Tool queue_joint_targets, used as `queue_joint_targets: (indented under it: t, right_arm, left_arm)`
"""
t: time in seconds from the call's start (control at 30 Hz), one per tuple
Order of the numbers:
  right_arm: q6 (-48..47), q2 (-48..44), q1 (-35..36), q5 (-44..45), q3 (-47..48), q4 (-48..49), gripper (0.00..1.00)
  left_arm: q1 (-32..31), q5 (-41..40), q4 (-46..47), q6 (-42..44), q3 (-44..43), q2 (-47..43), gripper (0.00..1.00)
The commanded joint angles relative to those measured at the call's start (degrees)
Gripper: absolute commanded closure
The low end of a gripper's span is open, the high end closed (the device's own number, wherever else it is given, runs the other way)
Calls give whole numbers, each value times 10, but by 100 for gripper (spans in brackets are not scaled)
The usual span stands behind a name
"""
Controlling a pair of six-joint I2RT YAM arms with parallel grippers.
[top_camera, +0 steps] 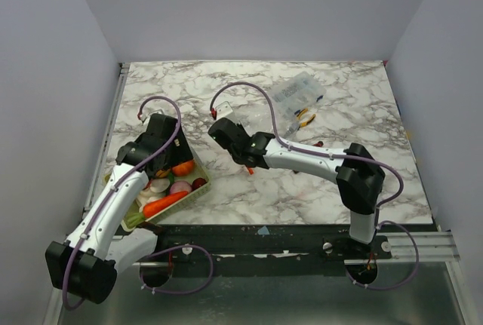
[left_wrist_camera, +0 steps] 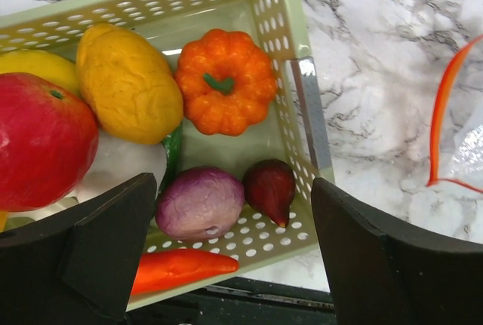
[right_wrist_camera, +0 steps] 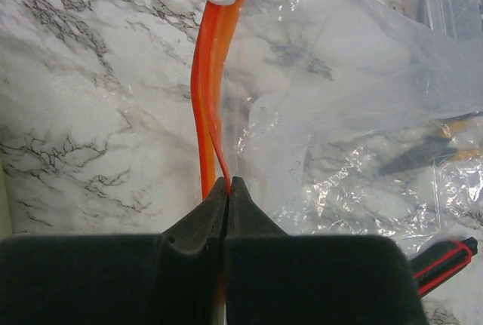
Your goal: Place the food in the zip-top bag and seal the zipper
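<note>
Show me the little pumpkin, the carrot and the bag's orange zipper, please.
pumpkin (left_wrist_camera: 220, 84): left wrist view, its central green stem.
carrot (left_wrist_camera: 181, 270): left wrist view, middle of its orange body.
zipper (right_wrist_camera: 207, 76): right wrist view, midway along the orange strip.

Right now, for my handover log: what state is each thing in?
Left hand: open, over basket.
Right hand: shut on zipper.
Bag: mouth partly open, no food visible inside.
Food: in basket.
</note>
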State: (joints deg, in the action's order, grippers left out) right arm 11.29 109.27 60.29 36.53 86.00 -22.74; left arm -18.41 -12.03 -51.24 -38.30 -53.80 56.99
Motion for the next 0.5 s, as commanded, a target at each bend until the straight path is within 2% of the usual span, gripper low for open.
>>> queue_joint_targets:
  t: [0.0, 0.13, 0.27, 0.4, 0.47]
  right_arm:
    - [41, -36, -8, -20, -29, 22, 100]
    - [48, -46, -16, -19, -40, 22, 100]
    - [49, -49, -22, -22, -42, 23, 100]
    - [48, -51, -23, -26, -47, 27, 100]
    - [48, -51, -23, -28, -47, 29, 100]
  left_arm:
    - [5, -62, -6, -40, 12, 14, 19]
    - [5, -25, -19, -63, 30, -1, 27]
    - [5, 7, -63, -99, 45, -49, 25]
    - [5, -108, -130, -180, 42, -89, 21]
    - [6, -136, -137, -183, 35, -95, 20]
